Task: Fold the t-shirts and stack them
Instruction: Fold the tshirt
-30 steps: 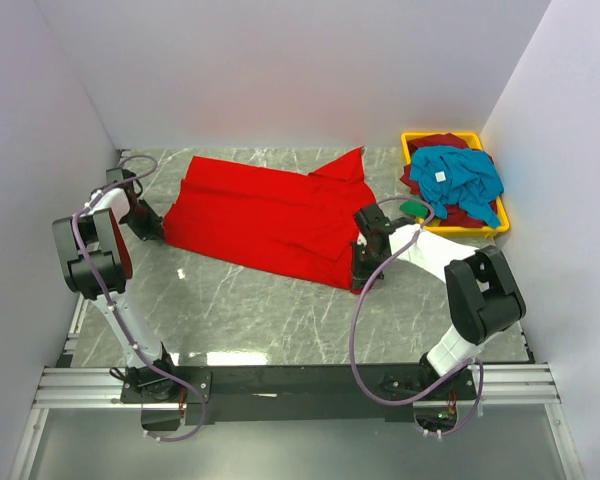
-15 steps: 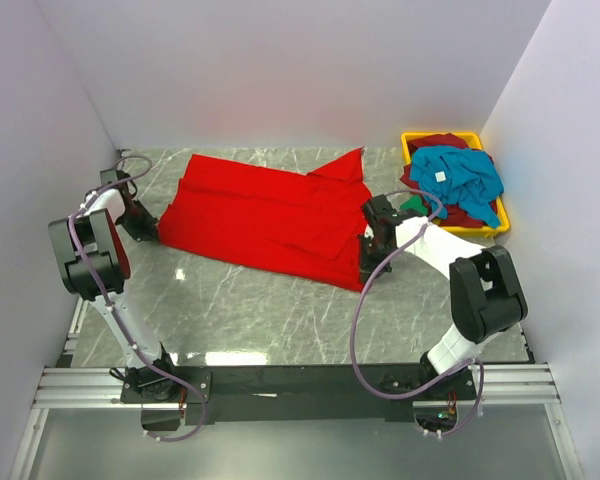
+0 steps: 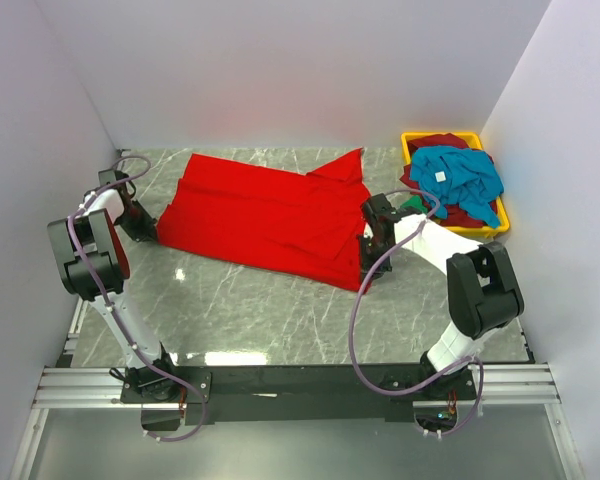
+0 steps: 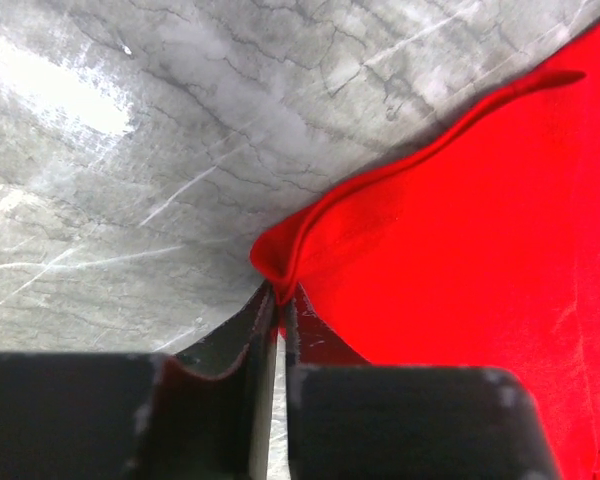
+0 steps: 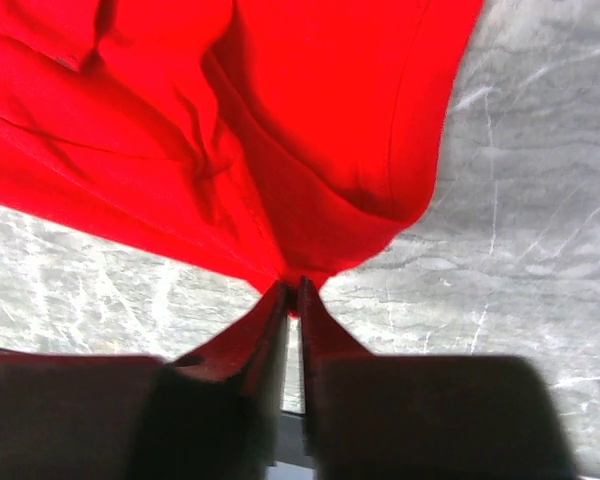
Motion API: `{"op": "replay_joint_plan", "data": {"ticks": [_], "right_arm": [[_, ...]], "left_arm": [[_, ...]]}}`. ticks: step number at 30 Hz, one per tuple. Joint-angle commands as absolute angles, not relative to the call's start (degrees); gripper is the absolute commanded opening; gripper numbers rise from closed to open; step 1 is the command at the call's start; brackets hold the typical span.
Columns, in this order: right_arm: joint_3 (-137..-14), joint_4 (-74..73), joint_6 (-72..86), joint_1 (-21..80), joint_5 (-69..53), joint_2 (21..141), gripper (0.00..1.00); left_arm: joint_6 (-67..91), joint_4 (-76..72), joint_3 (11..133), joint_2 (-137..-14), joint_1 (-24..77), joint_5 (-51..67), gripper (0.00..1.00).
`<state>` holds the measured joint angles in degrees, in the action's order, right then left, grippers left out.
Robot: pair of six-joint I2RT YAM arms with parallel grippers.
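Observation:
The large bright red t-shirt (image 3: 265, 215) lies spread across the back of the marble table. My left gripper (image 3: 148, 232) is shut on its left corner; in the left wrist view the cloth (image 4: 460, 220) is pinched between the jaws (image 4: 280, 295). My right gripper (image 3: 366, 268) is shut on the shirt's near right edge; the right wrist view shows the cloth (image 5: 280, 130) bunched into the shut jaws (image 5: 292, 290). The teal-blue shirt (image 3: 460, 180) with a white tag lies on top of a dark maroon one (image 3: 440, 142). A bit of green cloth (image 3: 412, 208) shows beside them.
The yellow plastic bin (image 3: 412, 140) holding the other shirts stands at the back right corner. White walls close in on the left, back and right. Bare marble (image 3: 260, 310) runs between the red shirt and the black rail at the near edge.
Both grippers have pulled apart a little: the left one moved left, the right one right and back. The red shirt is stretched flatter between them.

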<state>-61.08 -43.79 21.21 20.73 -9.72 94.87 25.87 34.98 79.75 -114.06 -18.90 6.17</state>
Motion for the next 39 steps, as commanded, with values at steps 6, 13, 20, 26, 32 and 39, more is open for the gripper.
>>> {"op": "replay_joint_plan", "data": {"ticks": [6,13,20,26,32,39], "right_arm": [[-66.0,-49.7,20.6,20.4,-8.5,92.1,0.50],[-77.2,-49.4,19.8,21.9,-9.6,94.0,0.52],[-83.2,-43.0,20.5,23.8,-12.0,100.7,0.52],[-85.0,-39.8,20.4,25.2,-12.3,106.7,0.52],[-85.4,-38.1,21.3,25.6,-11.1,110.8,0.52],[-85.0,-39.5,21.6,26.5,-8.8,111.7,0.52]], "left_arm": [[24.5,36.4,80.5,-109.4,-20.0,2.1,0.58],[25.4,38.6,81.6,-105.6,-19.8,1.1,0.73],[26.5,37.7,84.3,-103.3,-15.2,0.2,0.75],[27.2,37.4,87.6,-106.9,-10.1,2.2,0.75],[29.0,36.0,86.2,-110.5,-9.5,7.0,0.74],[29.0,35.0,82.8,-111.4,-9.4,8.1,0.74]]}}
